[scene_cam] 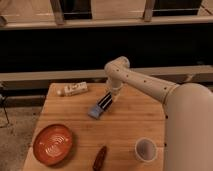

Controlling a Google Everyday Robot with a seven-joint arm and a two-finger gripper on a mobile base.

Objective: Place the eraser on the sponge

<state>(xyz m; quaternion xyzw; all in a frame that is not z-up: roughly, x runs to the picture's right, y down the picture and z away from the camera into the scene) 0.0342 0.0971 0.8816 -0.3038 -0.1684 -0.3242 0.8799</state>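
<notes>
The light-blue sponge (94, 112) lies on the wooden table (135, 122), a little left of its middle. My white arm reaches in from the right and bends down over it. The dark gripper (104, 103) points down and to the left, its tip right at the sponge's upper right edge. A black shape with pale stripes sits at that tip. I cannot separate the eraser from the gripper's own dark parts there, and no eraser shows elsewhere on the table.
A white labelled tube (73, 89) lies at the back left. An orange plate (53, 144) sits at the front left, a dark red elongated object (100, 157) at the front edge, and a white cup (145, 149) at the front right. A railing and a dark wall stand behind.
</notes>
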